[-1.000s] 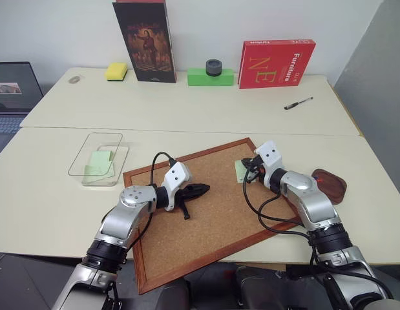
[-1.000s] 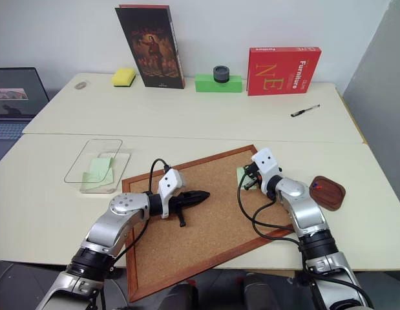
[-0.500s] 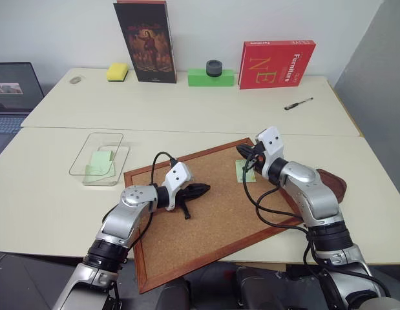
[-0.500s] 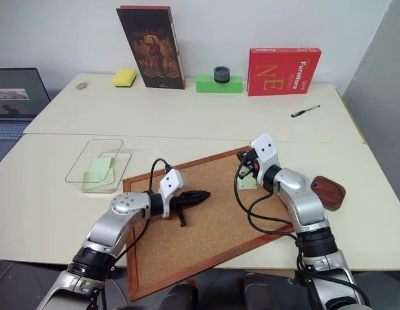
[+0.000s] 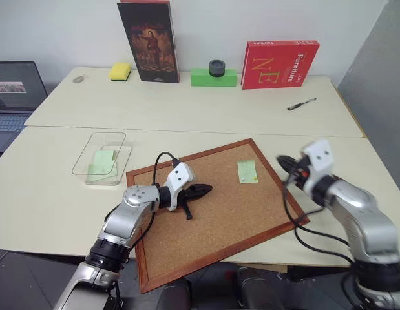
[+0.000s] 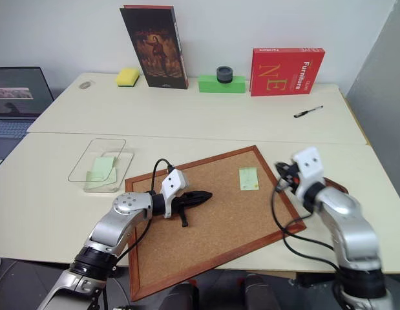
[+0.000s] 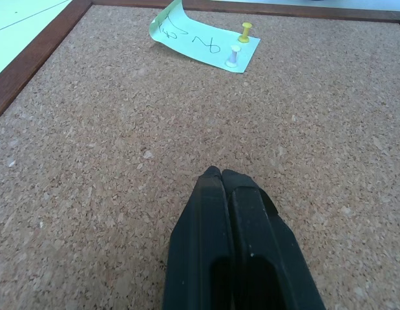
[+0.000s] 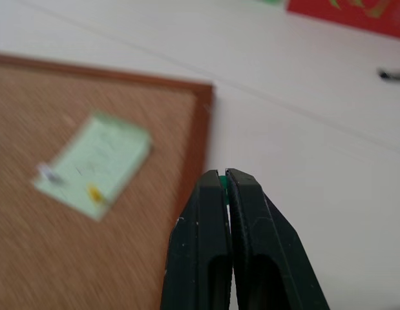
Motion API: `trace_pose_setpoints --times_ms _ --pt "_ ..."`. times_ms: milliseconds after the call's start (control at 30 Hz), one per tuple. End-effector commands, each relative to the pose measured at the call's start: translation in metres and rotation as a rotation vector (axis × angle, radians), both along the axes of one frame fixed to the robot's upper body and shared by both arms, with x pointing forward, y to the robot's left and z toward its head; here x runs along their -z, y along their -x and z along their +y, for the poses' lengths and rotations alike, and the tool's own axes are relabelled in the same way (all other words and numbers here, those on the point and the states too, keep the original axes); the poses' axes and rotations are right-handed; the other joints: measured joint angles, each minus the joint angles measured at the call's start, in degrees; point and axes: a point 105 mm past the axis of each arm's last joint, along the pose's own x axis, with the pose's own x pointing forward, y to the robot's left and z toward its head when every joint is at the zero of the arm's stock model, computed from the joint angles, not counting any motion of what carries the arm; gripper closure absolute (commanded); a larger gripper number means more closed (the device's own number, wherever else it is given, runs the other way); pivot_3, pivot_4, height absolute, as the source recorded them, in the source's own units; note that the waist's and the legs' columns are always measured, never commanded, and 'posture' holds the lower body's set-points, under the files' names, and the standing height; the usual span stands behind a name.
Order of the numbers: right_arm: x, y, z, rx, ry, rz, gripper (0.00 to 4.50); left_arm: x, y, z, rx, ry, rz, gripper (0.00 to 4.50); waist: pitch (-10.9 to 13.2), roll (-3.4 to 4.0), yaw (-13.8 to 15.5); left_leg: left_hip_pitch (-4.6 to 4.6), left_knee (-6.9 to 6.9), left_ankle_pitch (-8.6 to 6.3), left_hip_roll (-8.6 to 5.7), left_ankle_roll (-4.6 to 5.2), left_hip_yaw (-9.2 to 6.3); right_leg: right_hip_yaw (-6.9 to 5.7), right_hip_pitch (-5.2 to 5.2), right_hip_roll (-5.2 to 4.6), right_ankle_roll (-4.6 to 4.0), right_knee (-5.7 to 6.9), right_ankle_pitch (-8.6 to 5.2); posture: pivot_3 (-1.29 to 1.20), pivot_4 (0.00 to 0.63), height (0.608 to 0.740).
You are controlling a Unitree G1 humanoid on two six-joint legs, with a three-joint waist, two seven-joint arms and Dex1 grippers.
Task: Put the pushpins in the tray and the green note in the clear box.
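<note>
Right pincer [image 5: 282, 159] withdrawn rightward, green note unobstructed

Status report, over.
Left gripper shut, empty, over corkboard. Right gripper shut on green pushpin. Green note on corkboard, yellow pushpin and white pushpin in it.

1. An office or study room: pale tables [image 5: 187, 110] pushed together against a plain white wall.
2. An open laptop [image 5: 12, 93], upright books [image 5: 280, 63], a pen [image 5: 301, 103] and a corkboard [image 5: 212, 219] suggest desk work.
</note>
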Motion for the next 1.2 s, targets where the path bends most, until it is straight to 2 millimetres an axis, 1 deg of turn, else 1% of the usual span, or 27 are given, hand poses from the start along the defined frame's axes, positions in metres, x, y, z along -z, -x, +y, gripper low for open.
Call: trace_pose_setpoints --times_ms 33,100,200,400,467,500,567,633,733,867,933,1033,1100,1200 --pt "-0.011 0.007 -0.030 0.123 0.077 -0.041 4.48 0.019 0.006 0.003 0.007 -0.045 0.066 4.50 -0.1 0.09 -0.3 0.05 0.00 0.00 0.00 0.00 0.02 0.03 0.01 0.00 -0.01 0.01 -0.01 0.00 0.150 0.740" --pt "-0.006 0.010 -0.044 0.178 0.100 -0.023 4.48 0.019 0.006 0.004 0.009 -0.047 0.067 4.50 -0.1 0.11 -0.3 0.09 0.02 0.00 0.00 0.00 0.04 0.06 0.03 0.01 -0.25 0.04 -0.15 0.00 0.150 0.740" --pt "0.000 0.011 -0.061 0.245 0.123 -0.004 4.48 0.020 0.006 0.004 0.012 -0.049 0.068 4.50 -0.1 0.11 -0.4 0.11 0.04 0.01 0.01 0.00 0.04 0.07 0.04 0.02 -0.27 0.04 -0.16 0.00 0.150 0.740" --pt "0.010 0.010 -0.073 0.284 0.134 0.039 4.48 0.019 0.006 0.004 0.015 -0.049 0.066 4.50 -0.1 0.11 -0.2 0.07 0.00 0.01 0.00 0.00 0.05 0.06 0.05 0.01 -0.25 0.01 -0.15 0.00 0.150 0.740" --pt "0.012 0.009 -0.074 0.283 0.142 0.054 4.03 0.019 0.006 0.004 0.015 -0.050 0.064 4.50 -0.1 0.12 -0.2 0.06 0.00 0.00 0.00 0.00 0.05 0.06 0.05 0.02 -0.25 0.01 -0.15 0.00 0.150 0.740" --pt "0.014 0.009 -0.075 0.280 0.144 0.061 3.89 0.019 0.006 0.004 0.015 -0.051 0.063 4.50 -0.1 0.12 -0.2 0.07 0.00 0.00 0.00 0.00 0.05 0.07 0.05 0.01 -0.26 0.01 -0.15 0.00 0.150 0.740" --pt "0.013 0.008 -0.074 0.276 0.142 0.062 3.38 0.019 0.006 0.004 0.016 -0.052 0.061 4.50 -0.1 0.11 -0.2 0.07 0.01 0.00 0.00 0.00 0.05 0.07 0.05 0.01 -0.26 0.01 -0.15 0.00 0.150 0.740" --pt "0.012 0.007 -0.074 0.273 0.140 0.059 3.02 0.019 0.007 0.004 0.015 -0.053 0.061 4.50 -0.1 0.12 -0.2 0.07 0.01 0.00 0.00 0.00 0.05 0.07 0.05 0.01 -0.27 0.01 -0.16 0.00 0.150 0.740" --pt "0.009 0.006 -0.074 0.273 0.130 0.052 2.31 0.020 0.007 0.005 0.014 -0.054 0.062 4.50 -0.1 0.12 -0.3 0.07 0.00 0.00 0.00 0.00 0.05 0.07 0.05 0.02 -0.26 0.01 -0.15 0.00 0.150 0.740" --pt "0.003 0.005 -0.073 0.273 0.103 0.024 1.52 0.020 0.007 0.006 0.012 -0.055 0.062 4.50 -0.1 0.12 -0.3 0.07 0.00 0.00 0.00 0.00 0.05 0.06 0.05 0.02 -0.26 0.01 -0.15 0.00 0.150 0.740" --pt "-0.005 0.006 -0.070 0.253 0.085 -0.007 1.12 0.020 0.007 0.006 0.011 -0.056 0.062 4.50 -0.1 0.12 -0.3 0.07 0.00 0.00 0.00 0.00 0.04 0.06 0.05 0.02 -0.26 0.01 -0.15 0.00 0.150 0.740" --pt "-0.017 0.009 -0.048 0.133 0.030 -0.040 1.12 0.021 0.007 0.007 0.009 -0.056 0.063 4.50 -0.1 0.12 -0.3 0.07 0.00 0.00 0.00 0.00 0.05 0.07 0.05 0.02 -0.26 0.01 -0.15 0.00 0.150 0.740" --pt "-0.020 0.015 -0.018 -0.009 -0.017 -0.038 1.12 0.021 0.006 0.007 0.010 -0.058 0.062 4.50 -0.1 0.12 -0.3 0.08 -0.01 0.00 0.01 0.00 0.04 0.06 0.05 0.02 -0.26 0.01 -0.15 0.00 0.150 0.740" --pt "-0.022 0.018 0.012 -0.125 -0.049 -0.049 1.12 0.021 0.006 0.007 0.011 -0.058 0.062 4.50 -0.1 0.11 -0.3 0.07 -0.01 0.00 0.01 0.00 0.02 0.04 0.05 0.03 -0.26 0.01 -0.16 0.00 0.150 0.740"
